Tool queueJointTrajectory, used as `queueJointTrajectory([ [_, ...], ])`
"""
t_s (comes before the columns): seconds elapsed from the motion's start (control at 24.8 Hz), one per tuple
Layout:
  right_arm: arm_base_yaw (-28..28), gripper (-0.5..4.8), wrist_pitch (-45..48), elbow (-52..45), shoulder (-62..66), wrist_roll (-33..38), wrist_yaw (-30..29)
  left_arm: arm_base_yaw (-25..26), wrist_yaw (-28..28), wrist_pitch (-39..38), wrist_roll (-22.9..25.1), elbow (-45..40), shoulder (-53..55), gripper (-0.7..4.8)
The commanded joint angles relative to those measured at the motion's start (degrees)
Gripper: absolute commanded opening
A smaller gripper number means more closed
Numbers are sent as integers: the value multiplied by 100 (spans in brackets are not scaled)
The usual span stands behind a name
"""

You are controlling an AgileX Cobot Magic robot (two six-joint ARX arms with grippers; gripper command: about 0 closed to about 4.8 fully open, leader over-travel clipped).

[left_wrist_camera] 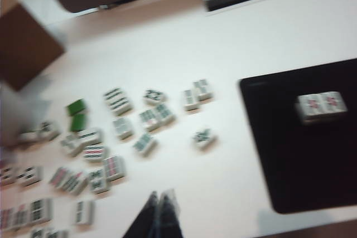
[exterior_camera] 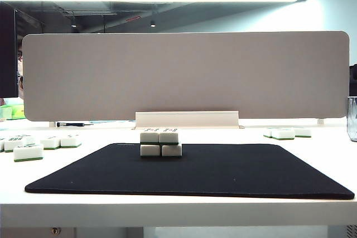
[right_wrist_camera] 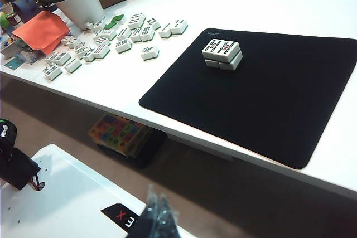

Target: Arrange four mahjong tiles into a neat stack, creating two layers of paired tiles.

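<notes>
Both my grippers, left gripper and right gripper, are closed and empty; the glossy white-and-green stack sits on the black mat.

the stack of four mahjong tiles, two wide and two high, stands at the far edge of a black mat on a white tabletop. loose tiles lie left of the mat, more tiles to its right, a grey divider panel behind it.
</notes>
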Motion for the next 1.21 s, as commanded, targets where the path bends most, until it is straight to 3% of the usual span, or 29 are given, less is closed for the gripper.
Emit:
queueJointTrajectory([
  [0.04,2,-1,55,22,-66,-15,-11,0,-527,234,-57,-664,-435,-6],
  [0.28,2,-1,52,22,-66,-17,-11,0,-1342,682,-63,-1805,-920,-6],
  [0.36,2,-1,55,22,-66,-15,-11,0,-1690,699,-426,-2291,-1091,-6],
  [0.65,2,-1,55,22,-66,-15,-11,-2,-1180,616,-603,-2771,-1115,-6],
  [0.77,2,-1,55,22,-66,-17,-11,0,-1231,855,-881,-2892,-1117,-6],
  [1.01,2,-1,55,22,-66,-17,-11,0,-2579,2752,-894,-4024,-1115,-6],
  [1.21,2,-1,55,22,-66,-17,-11,0,-2736,3932,-909,-4957,-1106,-6],
])
